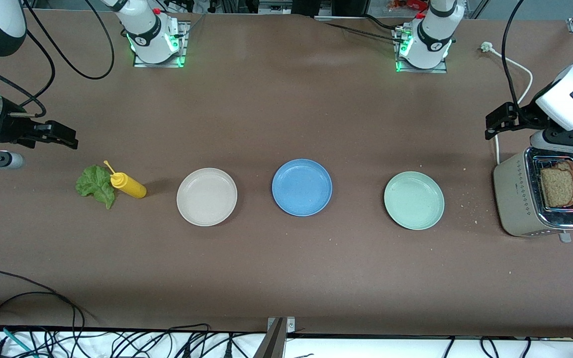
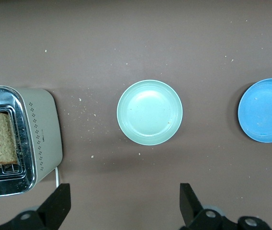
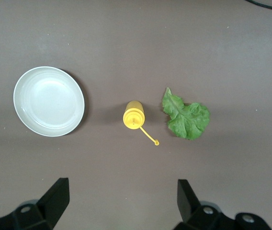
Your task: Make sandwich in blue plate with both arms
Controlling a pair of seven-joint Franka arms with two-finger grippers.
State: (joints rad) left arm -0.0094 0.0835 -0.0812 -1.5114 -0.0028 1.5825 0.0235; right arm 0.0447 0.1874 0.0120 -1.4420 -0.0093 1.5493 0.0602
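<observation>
The left claw [image 1: 490, 123] hangs released, jaws spread wide and holding nothing, over the desk [image 1: 286, 273] at the left arm's end, just at about eleven o'clock of the toaster [image 1: 520, 204] in the front view, where two bread slices [image 1: 560, 186] stand in the slots. The right claw [image 1: 65, 136] is released too, empty above the right arm's end, with the lettuce leaf [image 1: 95, 185] and yellow squeeze bottle [image 1: 128, 185] close together at about five o'clock of it. Between them the beige plate [image 1: 207, 197], blue plate [image 1: 302, 187] and mint-green plate [image 1: 414, 200] sit in a row, the blue one bare in the middle.
</observation>
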